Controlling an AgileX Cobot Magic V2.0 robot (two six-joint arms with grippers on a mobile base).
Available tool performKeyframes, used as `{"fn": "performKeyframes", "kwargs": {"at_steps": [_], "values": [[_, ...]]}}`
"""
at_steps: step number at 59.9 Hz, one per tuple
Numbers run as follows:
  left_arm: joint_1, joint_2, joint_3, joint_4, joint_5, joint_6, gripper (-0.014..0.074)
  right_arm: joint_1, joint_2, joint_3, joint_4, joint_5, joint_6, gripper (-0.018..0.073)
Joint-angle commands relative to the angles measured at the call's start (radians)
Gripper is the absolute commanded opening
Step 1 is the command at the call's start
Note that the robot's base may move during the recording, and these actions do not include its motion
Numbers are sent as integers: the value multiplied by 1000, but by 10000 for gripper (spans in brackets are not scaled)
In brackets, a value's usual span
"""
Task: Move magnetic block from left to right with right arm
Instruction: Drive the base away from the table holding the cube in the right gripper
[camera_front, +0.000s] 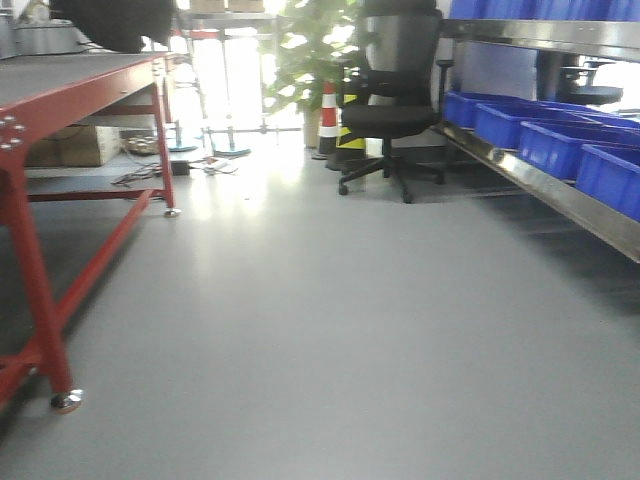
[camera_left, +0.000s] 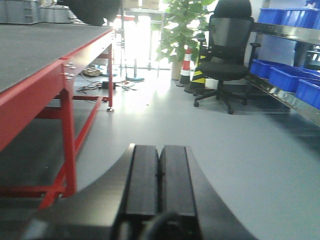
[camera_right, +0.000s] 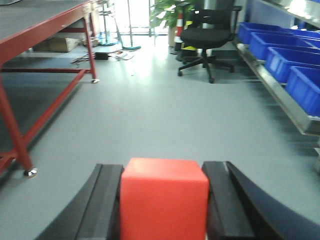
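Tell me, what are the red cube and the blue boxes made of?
The red cube looks like smooth matte plastic: its colour is an even red-orange and its faces are flat, with no grain or glare. What is inside it cannot be seen. The blue boxes look like moulded plastic, judging by their uniform colour, thick rims and faint sheen.

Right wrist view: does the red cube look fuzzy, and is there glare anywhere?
Right wrist view: the small matte red cube fills the foreground, soft-edged. Front view: backlight glares off the smooth grey floor. Left wrist view: same washed-out background.
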Motion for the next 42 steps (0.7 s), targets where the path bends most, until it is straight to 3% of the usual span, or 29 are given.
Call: {"fn": "performKeyframes", "kwargs": {"at_steps": [1,42], "values": [[-3,-14,10,0,-91,-7,-116,-5,18,-26,-17,-90,-9,193],[-3,-14,10,0,-91,-7,-116,-6,18,-26,-17,-90,-9,193]]}}
